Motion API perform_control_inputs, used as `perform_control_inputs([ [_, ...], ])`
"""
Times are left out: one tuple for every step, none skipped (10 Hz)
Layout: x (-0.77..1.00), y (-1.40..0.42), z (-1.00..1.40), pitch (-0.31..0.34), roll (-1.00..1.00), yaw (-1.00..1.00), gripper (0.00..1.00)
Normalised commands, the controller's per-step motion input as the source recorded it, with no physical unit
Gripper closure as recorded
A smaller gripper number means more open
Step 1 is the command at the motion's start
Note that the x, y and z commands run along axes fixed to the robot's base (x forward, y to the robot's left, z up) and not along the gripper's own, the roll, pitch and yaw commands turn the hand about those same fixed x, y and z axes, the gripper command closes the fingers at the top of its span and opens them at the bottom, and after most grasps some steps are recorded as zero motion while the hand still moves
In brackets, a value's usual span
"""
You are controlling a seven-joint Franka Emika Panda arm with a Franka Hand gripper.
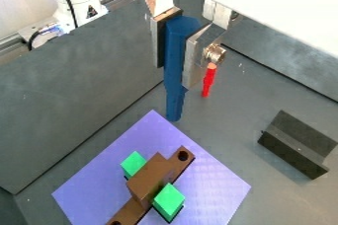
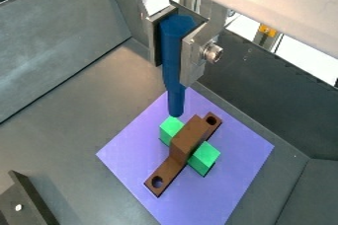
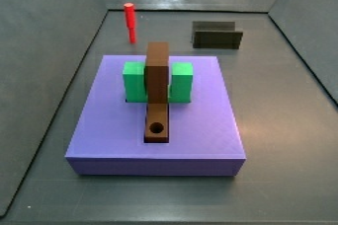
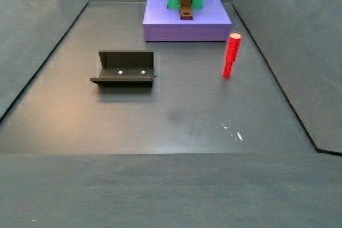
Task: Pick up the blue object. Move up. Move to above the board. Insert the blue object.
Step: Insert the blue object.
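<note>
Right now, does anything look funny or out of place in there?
Nothing looks broken or spilled. The end effector, seen in both wrist views, grips the blue object upright above the floor. The board lies straight across the green block on the purple slab. The red peg and fixture stand upright.

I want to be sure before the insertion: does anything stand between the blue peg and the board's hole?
Nothing visible. The gripper holds the blue peg above the slab. The hole is open, and the red peg stands apart, on the floor.
</note>
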Motion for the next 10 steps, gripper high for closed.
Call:
perform_control_inputs([
  [0.0, -0.17, 0.0, 0.0, 0.05, 0.13, 1.0],
  [-0.01, -0.38, -0.07, -0.06, 0.28, 0.13, 1.0],
  [0.0, -0.63, -0.13, -0.094, 0.35, 0.18, 1.0],
  [0.0, -0.64, -0.23, -0.104, 0.37, 0.18, 1.0],
  [0.0, -0.63, -0.29, -0.123, 0.37, 0.17, 1.0],
  [0.0, -0.62, -0.34, -0.117, 0.39, 0.17, 1.0],
  [0.0, -0.68, -0.31, -0.076, 0.35, 0.11, 1.0],
  [0.0, -0.67, -0.36, -0.029, 0.12, 0.0, 1.0],
  [0.02, -0.46, -0.42, -0.026, -0.17, -0.09, 1.0],
  [0.05, -0.35, -0.48, -0.014, -0.27, -0.14, 1.0],
])
